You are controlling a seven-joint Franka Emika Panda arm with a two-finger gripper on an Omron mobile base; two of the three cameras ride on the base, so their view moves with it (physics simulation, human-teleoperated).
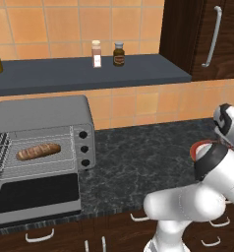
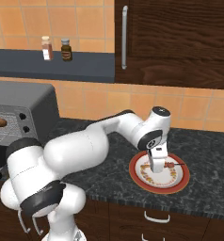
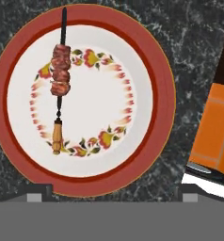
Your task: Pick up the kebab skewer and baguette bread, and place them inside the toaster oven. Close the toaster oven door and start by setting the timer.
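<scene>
End effector, jaws spread and empty, hangs over kebab skewer on plate.

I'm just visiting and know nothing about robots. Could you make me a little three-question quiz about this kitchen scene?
1. True or false: the baguette bread already lies on a rack in the toaster oven.
2. Where is the kebab skewer? A) on the red-rimmed plate B) in the oven C) on the shelf
3. Fill in: the toaster oven door is ____.

Key: 1 true; 2 A; 3 open. The gripper hangs open over the plate.
</scene>
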